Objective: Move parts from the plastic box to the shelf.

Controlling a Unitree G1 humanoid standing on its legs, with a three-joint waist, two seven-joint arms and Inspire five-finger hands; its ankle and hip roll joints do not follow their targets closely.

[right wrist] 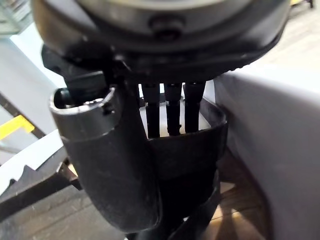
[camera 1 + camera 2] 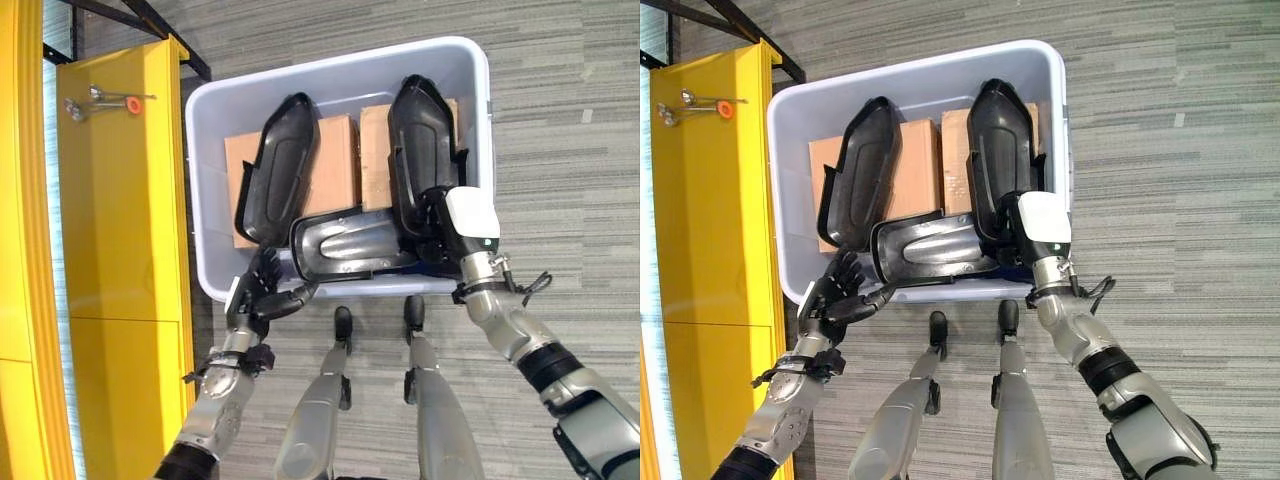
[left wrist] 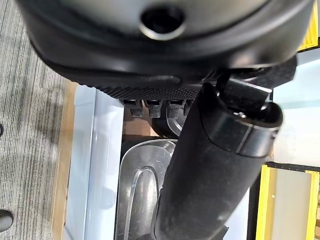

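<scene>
A pale plastic box point(image 2: 205, 180) sits on the floor holding three black moulded parts. Two lean upright over cardboard boxes: one on the left point(image 2: 280, 170), one on the right point(image 2: 420, 140). The third black part point(image 2: 350, 240) lies crosswise along the box's near wall. My right hand point(image 2: 450, 240) reaches into the box at the right upright part's near end; in the right wrist view the part's edge point(image 1: 185, 150) sits pinched between thumb point(image 1: 110, 165) and fingers. My left hand point(image 2: 262, 285) is at the near left corner, fingers spread, thumb touching the crosswise part's left end point(image 3: 142, 190).
A yellow shelf point(image 2: 120, 200) stands left of the box, with a metal tool and an orange piece point(image 2: 110, 100) on its far end. Two cardboard boxes point(image 2: 335, 165) lie under the upright parts. Grey striped carpet surrounds everything, with free room to the right.
</scene>
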